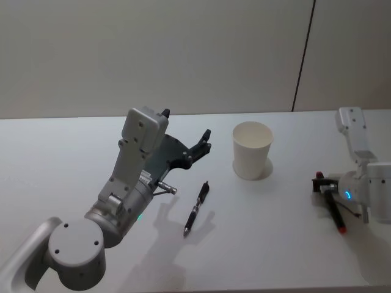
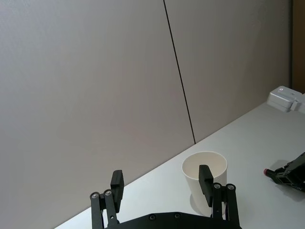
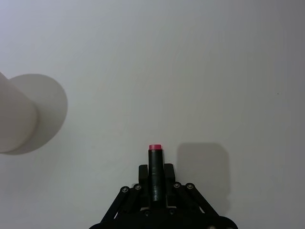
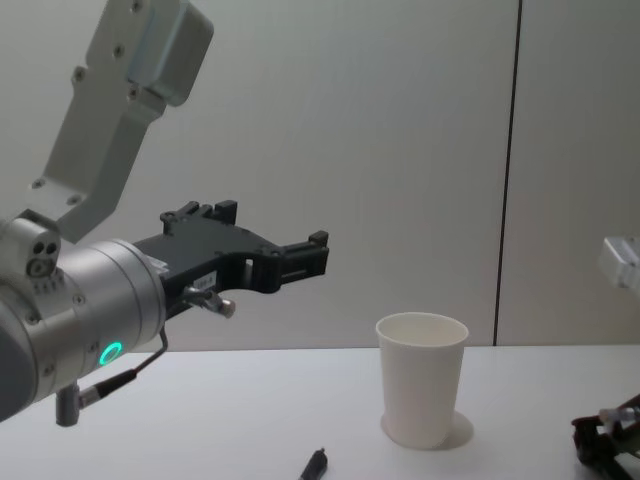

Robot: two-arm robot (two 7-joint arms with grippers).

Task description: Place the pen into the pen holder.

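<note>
Left end effector hovers wide open above the table, left of centre in the head view; nothing is done yet. Lower centre, the black pen lies flat on the table, ungrasped. Right end effector, at the right edge, grips a red-tipped pen. Farther back, the cup stands upright, seemingly empty.

The pen holder stands on the table toward its far edge, right of the middle. A pen lies before it to the left, apart. My left gripper hangs over the table left of the holder, behind that pen. My right gripper sits near the right edge, a second pen between its fingers.
</note>
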